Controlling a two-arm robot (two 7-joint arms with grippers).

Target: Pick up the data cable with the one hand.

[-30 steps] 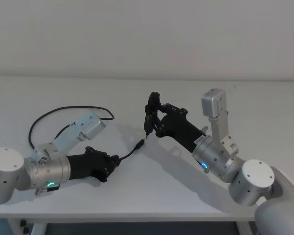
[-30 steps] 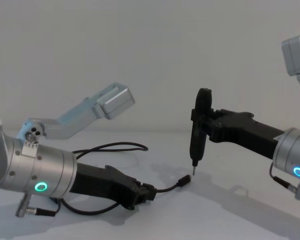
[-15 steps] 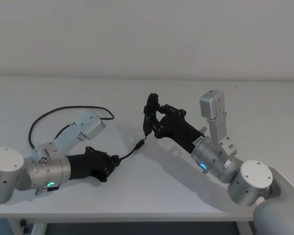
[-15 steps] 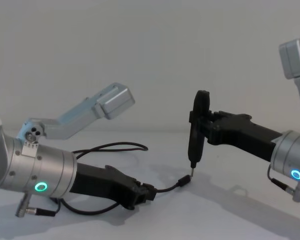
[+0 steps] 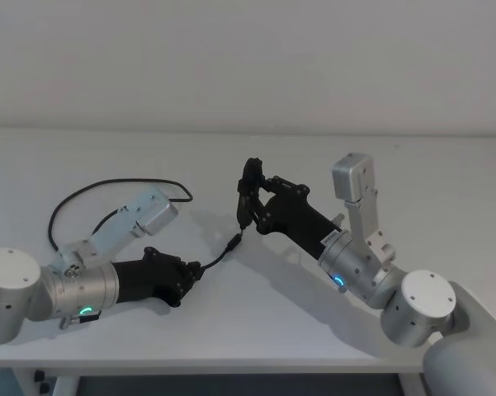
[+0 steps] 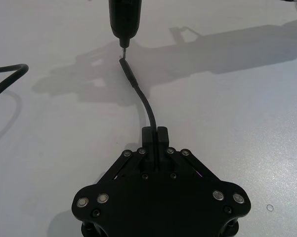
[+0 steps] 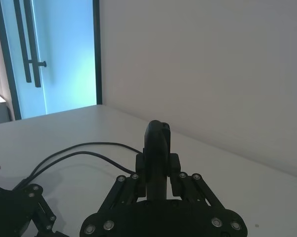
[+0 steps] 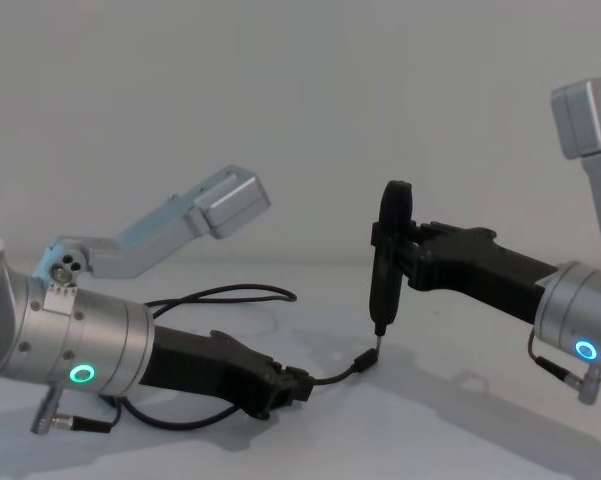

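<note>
**Cable's free plug sits just under the right tool tip**

White tabletop [image 5: 256,322] spans the room under a plain wall. Across it the data cable [image 5: 218,257] loops from the far left and runs rightward to its free plug. Low on the left, the left gripper [image 6: 153,134] has its jaws closed on the cable a short way behind that plug. From the right, the right gripper [image 8: 389,248] is closed around an upright black tool [image 8: 384,270], its tip just above the plug, perhaps touching.
</note>
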